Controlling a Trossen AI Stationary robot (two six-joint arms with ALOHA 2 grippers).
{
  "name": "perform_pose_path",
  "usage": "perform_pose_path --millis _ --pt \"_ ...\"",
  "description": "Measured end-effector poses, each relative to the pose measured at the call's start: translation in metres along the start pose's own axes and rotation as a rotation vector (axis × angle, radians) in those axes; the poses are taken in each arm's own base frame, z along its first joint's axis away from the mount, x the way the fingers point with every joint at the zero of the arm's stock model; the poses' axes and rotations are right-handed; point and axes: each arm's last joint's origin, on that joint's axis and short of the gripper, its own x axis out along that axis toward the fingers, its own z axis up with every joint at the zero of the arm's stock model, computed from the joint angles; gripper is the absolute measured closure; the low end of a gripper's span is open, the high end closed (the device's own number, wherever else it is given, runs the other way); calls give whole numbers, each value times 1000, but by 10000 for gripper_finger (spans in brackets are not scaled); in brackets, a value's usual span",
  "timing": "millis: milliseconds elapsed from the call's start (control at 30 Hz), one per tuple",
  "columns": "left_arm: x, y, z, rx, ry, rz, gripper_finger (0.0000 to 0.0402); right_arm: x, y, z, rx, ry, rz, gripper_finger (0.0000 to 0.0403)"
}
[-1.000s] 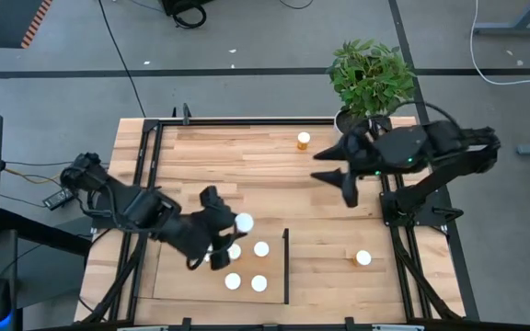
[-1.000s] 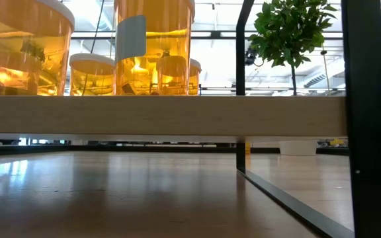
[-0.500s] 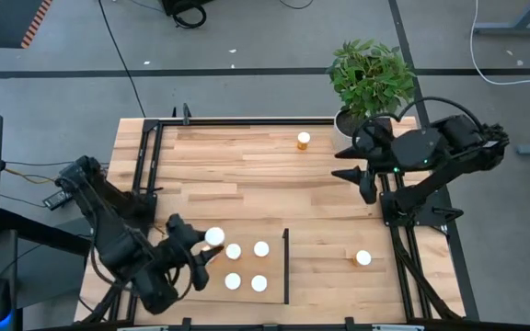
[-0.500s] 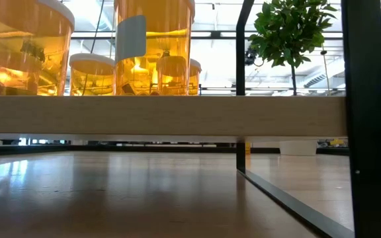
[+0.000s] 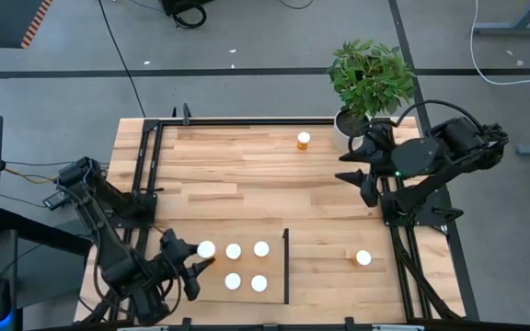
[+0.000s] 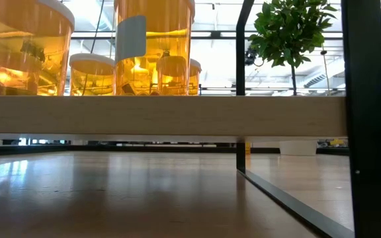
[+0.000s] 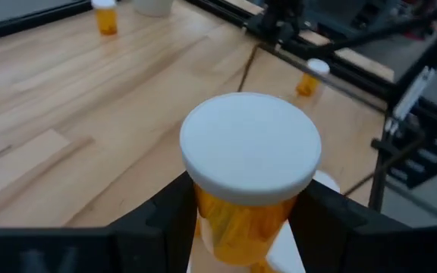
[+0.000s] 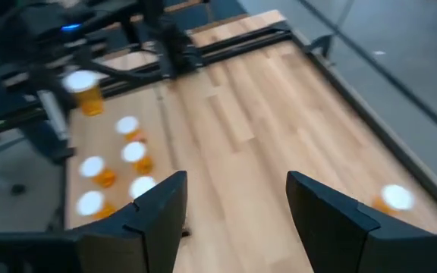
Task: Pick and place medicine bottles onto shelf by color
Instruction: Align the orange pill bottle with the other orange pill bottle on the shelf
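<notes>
My left gripper (image 5: 191, 264) is over the left end of the shelf (image 5: 182, 287), shut on a medicine bottle (image 5: 206, 249), orange with a white cap (image 7: 250, 150). Several more bottles (image 5: 247, 266) stand upright on the pale board, left of its black strip (image 5: 286, 267); the low view shows them (image 6: 154, 46) from below the board's edge. Two bottles stand on the bare table, one far (image 5: 304, 139) and one near the right (image 5: 363, 258). My right gripper (image 5: 362, 173) hangs open and empty high at the right, by the plant pot. My left gripper pinches the bottle's orange body just under the cap (image 7: 237, 220) between its two fingers (image 7: 165, 224). The fingers come from the table's near left, slanting a little downward. The bottle stands upright in the hold; whether its base touches the shelf I cannot tell.
A potted green plant (image 5: 368, 78) stands at the far right corner, close to my right arm. Black frame rails (image 5: 145, 175) run along the table's left, far and right edges. Bare planks (image 5: 247, 175) lie between the shelf and the far bottle.
My left gripper has swung toward the table's near left corner and come down, rolling its wrist, with the bottle still in its fingers; the bottle now sits in line with the far row on the shelf. My right gripper has drawn back a little toward the right edge.
</notes>
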Motion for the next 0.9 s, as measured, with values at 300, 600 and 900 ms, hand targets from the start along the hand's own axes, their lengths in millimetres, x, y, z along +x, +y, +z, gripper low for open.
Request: perform_pose_path --millis 300,600,900 --pt "-6 -2 -44 103 12 -154 216 -1 -9 -3 33 -66 -216 170" --pt "-4 21 -88 223 -13 -199 219 -3 -14 -1 28 -164 -366 170" --pt "10 36 -110 292 -40 -241 212 -3 -17 -4 -9 -158 -425 170"
